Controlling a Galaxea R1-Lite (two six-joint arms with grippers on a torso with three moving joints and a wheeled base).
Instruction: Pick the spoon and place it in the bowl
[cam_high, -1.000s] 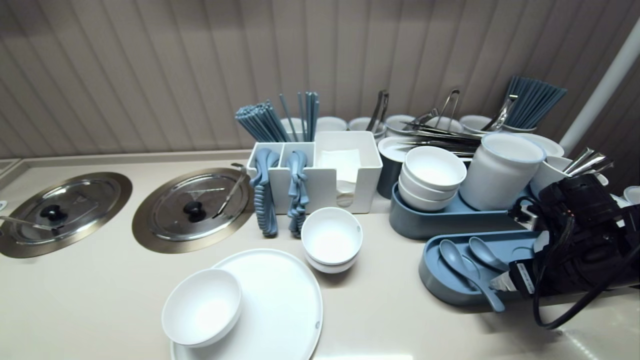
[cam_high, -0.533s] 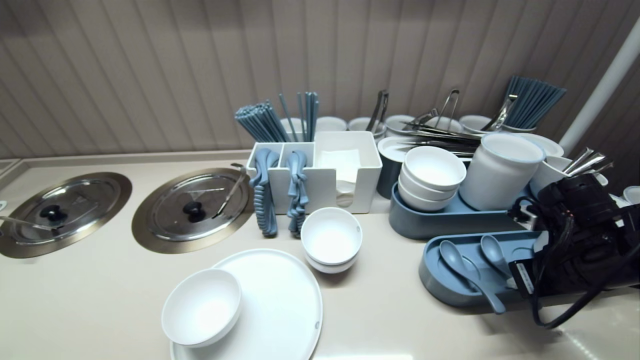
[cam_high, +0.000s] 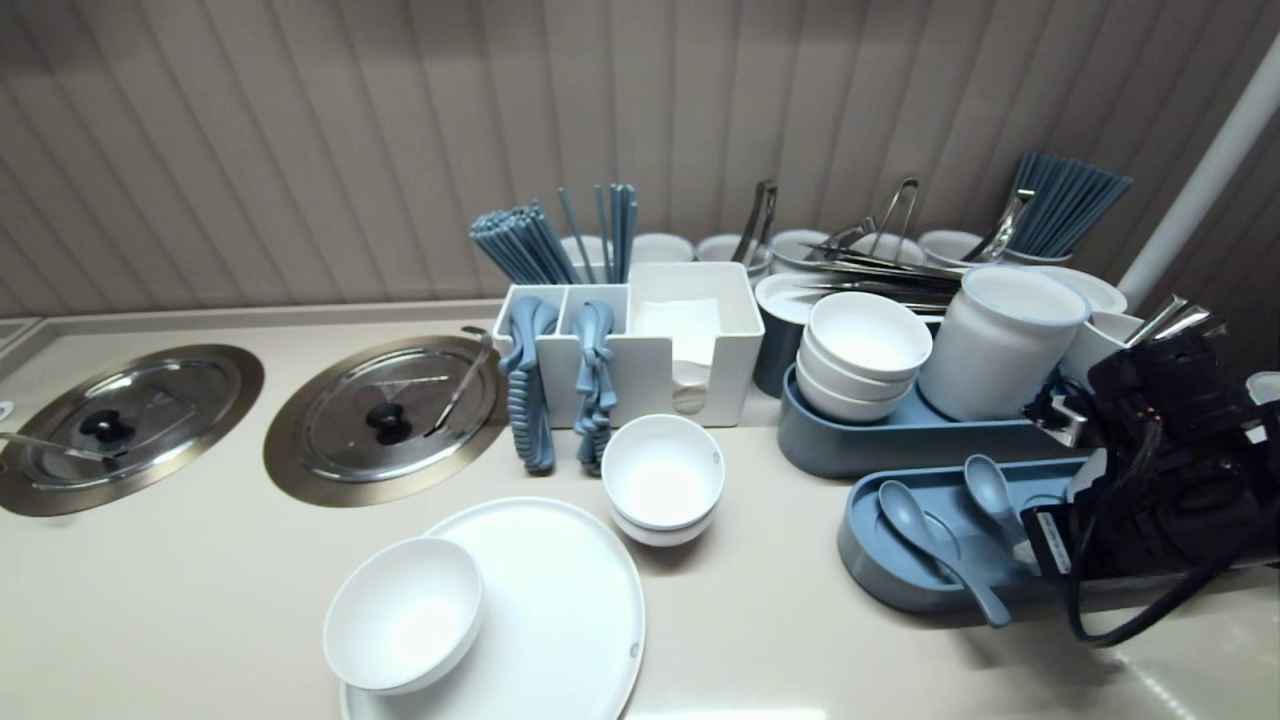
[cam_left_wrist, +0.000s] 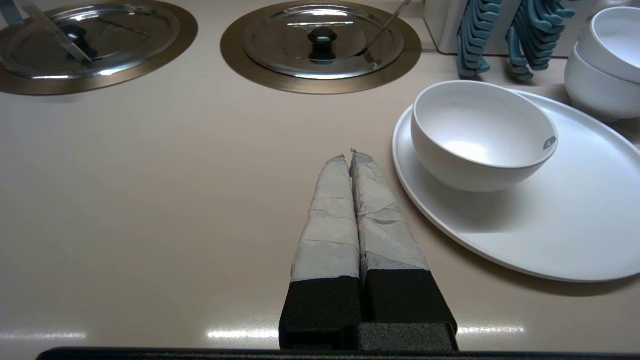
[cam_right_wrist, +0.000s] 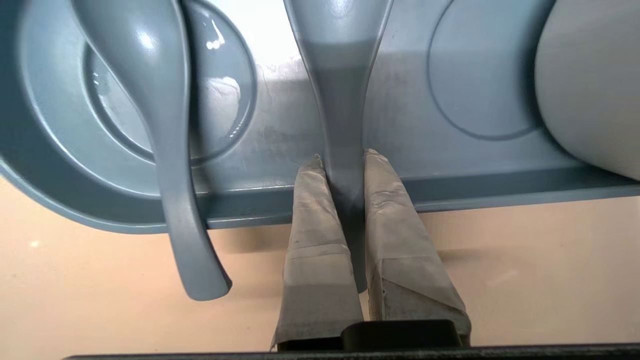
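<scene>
Near left: left gripper (cam_left_wrist: 350, 156), taped jaws pressed together on nothing. Hangs low over bare beige counter (cam_left_wrist: 150, 200), just left of a round white plate (cam_high: 580, 620). Idle.

On that plate's near-left part: one white bowl (cam_high: 405, 615), upright.

Near right: right gripper (cam_right_wrist: 342, 157), jaws clamped on the handle of a blue soup spoon (cam_right_wrist: 340, 75). Grips it where the handle crosses the near wall of an oval blue tray (cam_high: 880, 570); the scoop end lies farther in, over the tray's floor. Cannot tell whether lifted clear or touching.

Just left of it, in the same tray: a second blue spoon (cam_high: 925, 535), scoop in a round recess, handle overhanging the near wall toward the counter. Well clear of the jaws.

Middle, beyond the plate's far rim: two white bowls nested (cam_high: 663, 480).

Farther, centre: a white caddy (cam_high: 640, 370) with paper napkins in its right compartment and two stacks of blue spoons (cam_high: 530, 390) hooked over its front wall.

Left of the caddy: two round steel lids (cam_high: 385, 415) set in the counter, each with a black knob.

Right of the caddy: a second blue tray (cam_high: 860, 445) carrying stacked white bowls (cam_high: 868, 340) and a white canister (cam_high: 1000, 340).

Farthest, along the panelled wall (cam_high: 300, 150): bundles of blue chopsticks (cam_high: 520, 245), steel tongs (cam_high: 880, 270) and more white dishes.
</scene>
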